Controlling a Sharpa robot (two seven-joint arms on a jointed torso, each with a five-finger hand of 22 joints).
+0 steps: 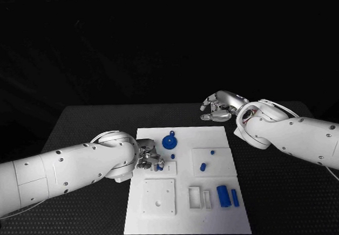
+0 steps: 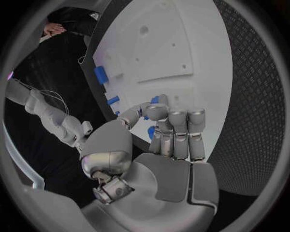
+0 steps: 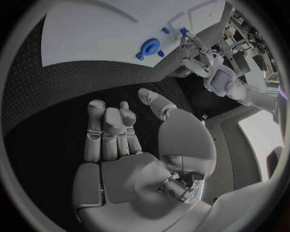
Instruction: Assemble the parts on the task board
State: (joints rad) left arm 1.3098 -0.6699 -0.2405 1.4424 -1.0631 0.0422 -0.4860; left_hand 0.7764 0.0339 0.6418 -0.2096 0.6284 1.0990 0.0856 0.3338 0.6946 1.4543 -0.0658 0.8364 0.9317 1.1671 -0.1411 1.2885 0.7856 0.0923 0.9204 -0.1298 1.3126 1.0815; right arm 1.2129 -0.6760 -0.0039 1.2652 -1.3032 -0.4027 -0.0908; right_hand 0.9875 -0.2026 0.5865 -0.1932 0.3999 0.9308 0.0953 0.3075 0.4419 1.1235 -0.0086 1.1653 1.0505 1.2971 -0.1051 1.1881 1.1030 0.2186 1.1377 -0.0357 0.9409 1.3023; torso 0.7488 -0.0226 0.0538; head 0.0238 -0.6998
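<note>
Task board assembly: left hand at work on a small part, right hand idle

Task board (image 1: 224,222) lies in the middle of the black surface (image 1: 84,123), with blue parts spread over it: a round blue part (image 1: 169,142) at the far side, a small peg (image 1: 203,167) and a smaller stud (image 1: 212,153) near the centre, and two blue bars (image 1: 224,196) at the near right.

The left hand (image 1: 147,156) is held over the board's left edge, fingers (image 2: 179,126) curled together, and a small blue part (image 2: 159,100) appears to be pinched at their tips; the left wrist view shows blue at the thumb and fingertips. The step in hand is judged to be the seating of this part into the raised white block beside it. A steady, aligned downward press is called for next.

The right hand (image 1: 219,106) is held above the dark surface beyond the board's far right corner, its fingers (image 3: 108,130) loosely bent and holding nothing.

The pinch itself is shown by the left wrist view, and in the head view the blue part is visible at the fingertips. The empty palm is confirmed by the right wrist view.
</note>
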